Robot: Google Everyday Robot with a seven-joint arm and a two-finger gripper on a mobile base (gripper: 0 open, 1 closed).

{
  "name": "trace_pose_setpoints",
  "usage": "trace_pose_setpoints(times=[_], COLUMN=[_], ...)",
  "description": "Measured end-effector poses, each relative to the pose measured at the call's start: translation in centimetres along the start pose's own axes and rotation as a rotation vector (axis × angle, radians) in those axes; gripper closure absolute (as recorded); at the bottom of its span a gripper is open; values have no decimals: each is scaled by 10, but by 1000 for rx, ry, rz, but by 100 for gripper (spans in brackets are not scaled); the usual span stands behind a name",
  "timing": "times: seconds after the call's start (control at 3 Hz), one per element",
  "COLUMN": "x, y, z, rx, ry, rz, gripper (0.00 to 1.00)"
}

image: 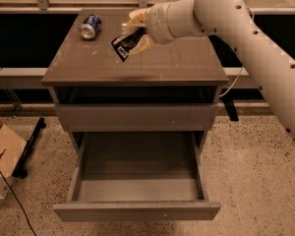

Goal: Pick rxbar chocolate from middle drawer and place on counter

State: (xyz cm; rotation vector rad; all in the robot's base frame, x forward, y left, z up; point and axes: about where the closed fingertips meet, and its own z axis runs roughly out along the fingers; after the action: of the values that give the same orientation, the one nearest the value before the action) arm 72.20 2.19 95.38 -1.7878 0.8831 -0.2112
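My gripper (135, 41) is shut on the rxbar chocolate (124, 43), a flat black wrapper with a white patch at its lower end. It holds the bar tilted a little above the far middle of the counter (177, 63). The middle drawer (137, 200) stands pulled open below and its inside shows no object. The white arm reaches in from the upper right.
A blue soda can (90, 26) lies on its side at the counter's back left. A white bowl (135, 14) is mostly hidden behind the gripper at the back. A closed drawer front (137, 116) sits above the open one. A cardboard box (2, 151) stands on the floor at left.
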Motion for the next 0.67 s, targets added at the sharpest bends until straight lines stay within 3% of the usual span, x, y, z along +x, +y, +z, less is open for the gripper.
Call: trace_pose_setpoints(times=[0.33,0.67], x=[48,89], y=[6,17], z=[32,77], rx=[13,10], ry=[40,60], rz=[70,121], gripper=[100,82])
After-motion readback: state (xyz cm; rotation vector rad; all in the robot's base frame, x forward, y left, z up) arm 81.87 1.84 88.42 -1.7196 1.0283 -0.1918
